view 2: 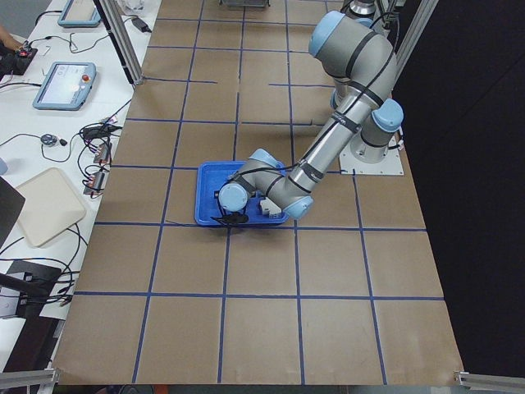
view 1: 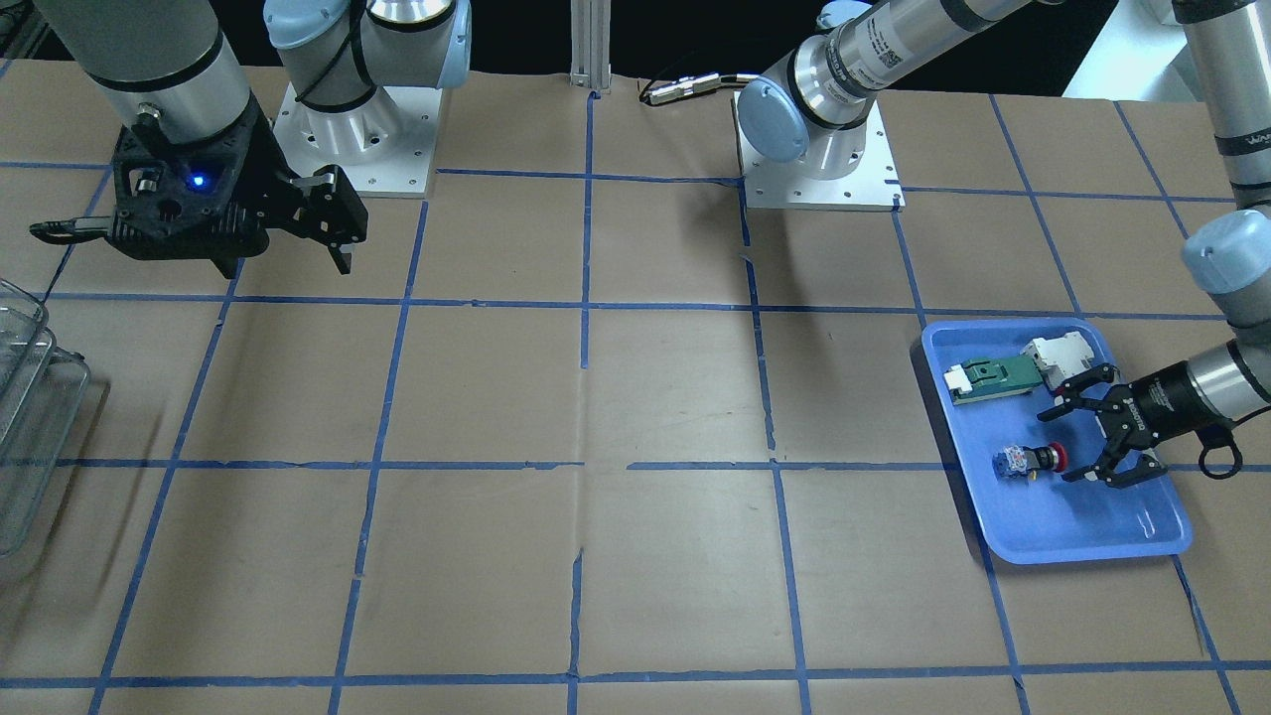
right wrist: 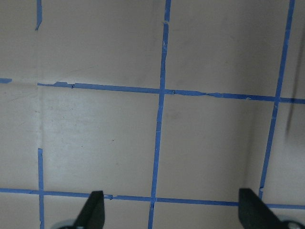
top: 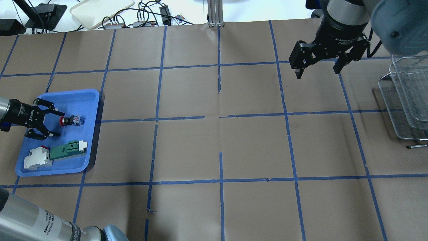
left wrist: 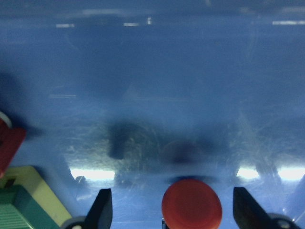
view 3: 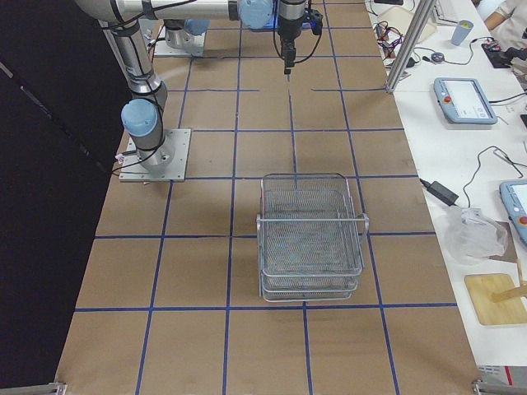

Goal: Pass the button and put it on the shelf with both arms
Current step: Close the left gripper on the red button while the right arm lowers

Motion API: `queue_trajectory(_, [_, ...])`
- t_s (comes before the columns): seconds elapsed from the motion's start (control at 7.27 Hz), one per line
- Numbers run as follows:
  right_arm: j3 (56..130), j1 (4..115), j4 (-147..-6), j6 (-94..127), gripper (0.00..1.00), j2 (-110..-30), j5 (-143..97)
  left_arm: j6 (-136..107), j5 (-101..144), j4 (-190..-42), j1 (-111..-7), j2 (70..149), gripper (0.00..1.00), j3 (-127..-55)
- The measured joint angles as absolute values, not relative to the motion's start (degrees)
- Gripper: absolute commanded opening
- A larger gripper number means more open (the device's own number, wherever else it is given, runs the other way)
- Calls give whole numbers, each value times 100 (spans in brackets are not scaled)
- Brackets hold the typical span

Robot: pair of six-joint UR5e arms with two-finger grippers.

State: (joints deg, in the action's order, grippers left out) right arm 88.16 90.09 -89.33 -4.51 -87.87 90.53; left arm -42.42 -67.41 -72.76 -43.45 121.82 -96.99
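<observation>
The button [view 1: 1033, 460] lies on its side in the blue tray [view 1: 1092, 548], red head toward my left gripper [view 1: 1062, 445]. That gripper is open, low in the tray, its fingertips on either side of the red head and apart from it. The overhead view shows the same: the button [top: 71, 120] and the open left gripper [top: 57, 122]. The left wrist view shows the red head [left wrist: 191, 209] between the two fingers [left wrist: 102, 210]. My right gripper [top: 317, 71] is open and empty, held above the table near the wire-mesh shelf [top: 404, 97], which also shows in the right exterior view [view 3: 311, 239].
A green-and-white flat component [top: 68, 150] and a white block [top: 37, 158] lie in the tray [top: 90, 97] beside the left gripper. The shelf [view 1: 30, 417] stands at the table's end on my right. Brown paper with blue tape lines covers the table.
</observation>
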Motion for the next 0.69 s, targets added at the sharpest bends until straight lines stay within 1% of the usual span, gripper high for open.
queue_trajectory(0.69, [8828,9011,-8931,-438,100,-8762,9047,-4276,-6715,-7337,-4342,12182,89,-9697])
